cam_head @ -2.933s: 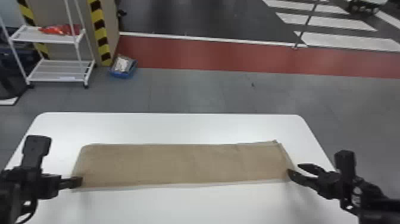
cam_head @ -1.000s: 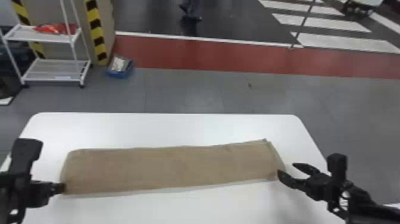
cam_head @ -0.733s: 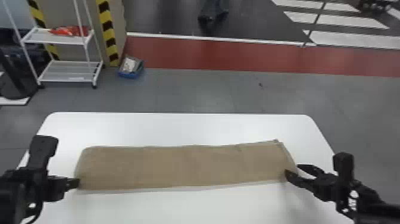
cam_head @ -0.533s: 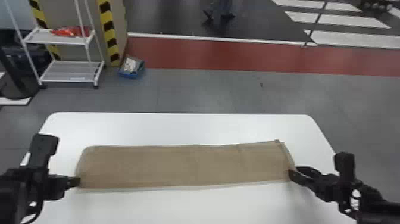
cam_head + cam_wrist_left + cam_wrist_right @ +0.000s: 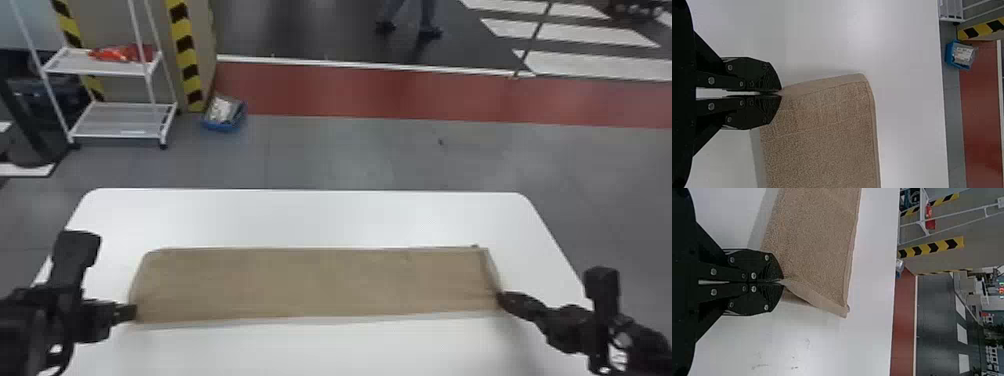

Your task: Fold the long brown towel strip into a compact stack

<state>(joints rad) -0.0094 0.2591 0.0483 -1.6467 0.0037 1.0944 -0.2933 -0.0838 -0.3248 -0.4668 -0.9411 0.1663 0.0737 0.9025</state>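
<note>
My left gripper (image 5: 131, 313) is at the left end of the brown towel (image 5: 315, 282), near its front corner. At the opposite end, my right gripper (image 5: 502, 298) holds the front part of the short edge. The strip stretches flat and lengthwise between them. In the left wrist view, the gripper (image 5: 779, 93) is shut on the corner of the towel (image 5: 822, 137). The right wrist view has the gripper (image 5: 781, 282) closed with the towel (image 5: 813, 239) pinched at its tips, small creases fanning out from there.
The white table (image 5: 310, 215) has bare surface behind and in front of the towel. Beyond it on the floor are a white shelf rack (image 5: 120, 120) and a blue bin (image 5: 223, 114). A person walks far behind.
The right gripper's fingers, apart earlier at the towel's right edge, have come together on it. The left gripper has stayed at its corner. The head view swung sideways slightly.
</note>
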